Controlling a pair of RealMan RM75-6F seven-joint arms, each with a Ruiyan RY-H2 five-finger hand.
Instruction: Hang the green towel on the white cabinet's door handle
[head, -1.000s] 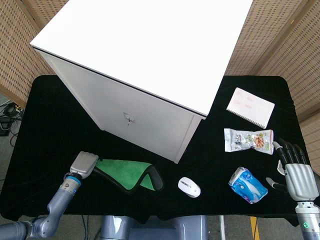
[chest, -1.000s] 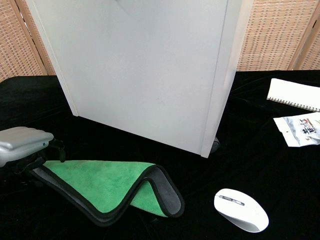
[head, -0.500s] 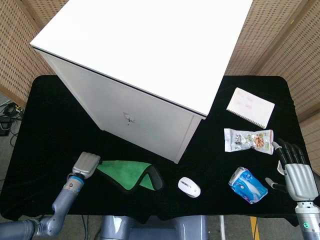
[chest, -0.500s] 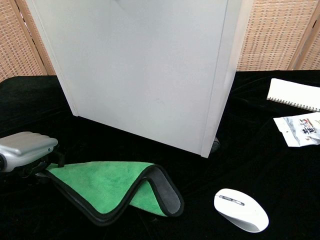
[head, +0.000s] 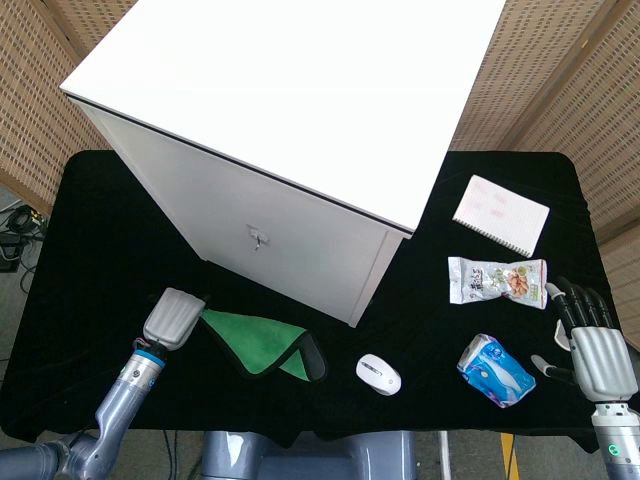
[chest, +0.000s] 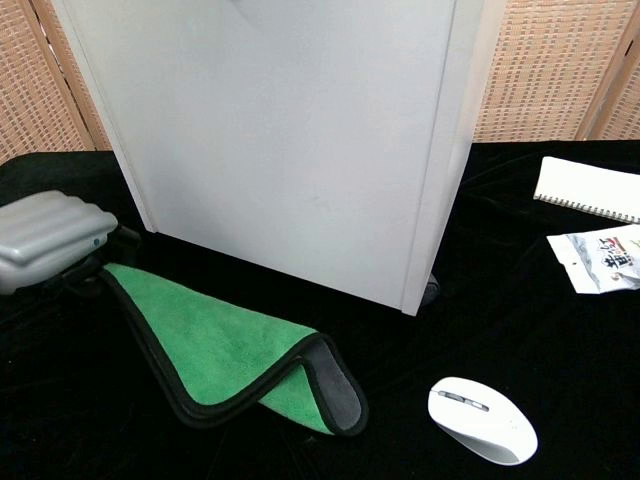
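Left hand (chest: 45, 240) grips green towel (chest: 215, 350) by one corner, prob. mid-lift; next: carry to cabinet's door handle (head: 258, 238). Right hand (head: 595, 345) idle, fingers apart.

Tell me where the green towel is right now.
In the head view the green towel is at the table's front left, before the white cabinet, one corner gripped by the left hand, computer mouse to its right.

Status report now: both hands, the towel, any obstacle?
Left hand grips green towel corner, far end on table. Right hand open, idle. Door handle unobstructed.
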